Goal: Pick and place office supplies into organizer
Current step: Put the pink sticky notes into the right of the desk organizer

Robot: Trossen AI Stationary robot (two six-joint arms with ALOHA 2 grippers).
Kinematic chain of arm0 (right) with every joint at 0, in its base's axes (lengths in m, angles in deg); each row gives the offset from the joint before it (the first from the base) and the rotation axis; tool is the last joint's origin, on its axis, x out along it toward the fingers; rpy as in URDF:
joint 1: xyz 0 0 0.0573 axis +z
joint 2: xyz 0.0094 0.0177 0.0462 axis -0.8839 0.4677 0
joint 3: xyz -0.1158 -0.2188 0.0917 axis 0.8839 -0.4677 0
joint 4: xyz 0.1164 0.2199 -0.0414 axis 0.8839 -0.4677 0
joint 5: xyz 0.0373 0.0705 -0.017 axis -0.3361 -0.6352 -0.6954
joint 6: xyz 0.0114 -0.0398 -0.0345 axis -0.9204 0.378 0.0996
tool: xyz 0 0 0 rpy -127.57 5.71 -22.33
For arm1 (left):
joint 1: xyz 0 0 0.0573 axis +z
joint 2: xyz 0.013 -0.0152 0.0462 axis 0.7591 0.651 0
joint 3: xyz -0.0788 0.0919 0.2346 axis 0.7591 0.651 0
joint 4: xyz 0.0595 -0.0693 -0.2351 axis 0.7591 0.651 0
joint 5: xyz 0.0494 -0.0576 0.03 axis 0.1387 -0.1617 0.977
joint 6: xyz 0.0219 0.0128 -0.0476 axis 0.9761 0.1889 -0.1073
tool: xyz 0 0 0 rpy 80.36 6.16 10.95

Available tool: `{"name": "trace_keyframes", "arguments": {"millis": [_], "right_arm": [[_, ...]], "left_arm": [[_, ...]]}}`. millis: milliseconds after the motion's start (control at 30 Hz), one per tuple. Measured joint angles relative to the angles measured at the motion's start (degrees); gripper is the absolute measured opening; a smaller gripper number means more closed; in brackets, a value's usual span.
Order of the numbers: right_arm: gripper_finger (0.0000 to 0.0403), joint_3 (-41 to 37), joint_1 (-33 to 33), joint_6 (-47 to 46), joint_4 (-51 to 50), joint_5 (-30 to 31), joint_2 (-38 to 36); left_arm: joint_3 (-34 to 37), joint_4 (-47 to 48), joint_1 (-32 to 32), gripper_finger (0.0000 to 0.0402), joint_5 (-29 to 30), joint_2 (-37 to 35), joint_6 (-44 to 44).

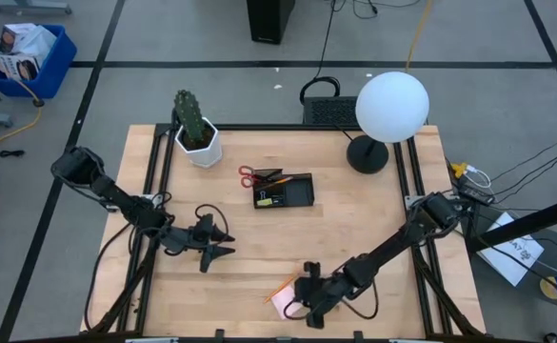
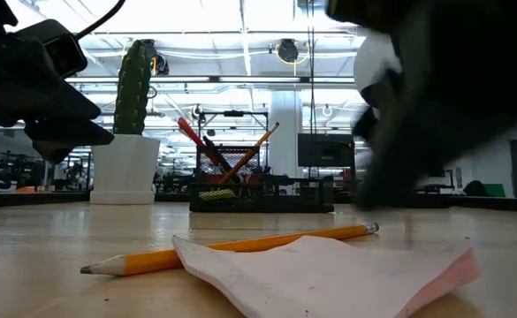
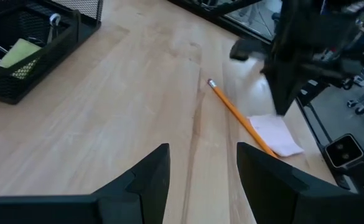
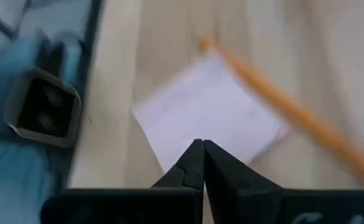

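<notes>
Right fingers [image 4: 201,163] closed over sticky-note pad [image 4: 210,112]; pencil [image 4: 287,106] beside.

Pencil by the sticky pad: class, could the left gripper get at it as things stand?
Probably yes. The left gripper is open, with bare table between it and the pencil. The right gripper, shut over the pad, crowds the far end.

We see a robotics lab: a framed wooden table [image 1: 354,238] on taped grey floor, open ceiling-lit hall behind.
</notes>
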Motion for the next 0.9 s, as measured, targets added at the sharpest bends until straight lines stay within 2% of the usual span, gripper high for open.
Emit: {"name": "trace_keyframes", "arguments": {"millis": [67,267,600,800,900], "right_arm": [[0.0,-0.1,0.0,-1.8,-0.4,-2.4,1.8],[0.0,0.3,0.0,-8.5,-1.6,-3.9,4.2],[0.0,0.1,0.2,-18.6,-25.3,-5.1,-1.2],[0.0,0.0,0.0,-24.9,-39.3,-0.7,-5.8],[0.0,-0.2,-0.2,-28.3,-44.8,-1.0,-7.2]], "left_arm": [[0.0,0.0,0.1,0.0189,0.0,0.0,0.0],[0.0,0.3,0.2,0.0189,0.0,0.0,0.2],[0.0,1.6,0.2,0.0189,-0.5,0.0,-0.5],[0.0,2.1,0.2,0.0189,-0.6,0.0,-1.0],[0.0,2.5,0.1,0.0189,-0.6,0.0,-1.0]]}}
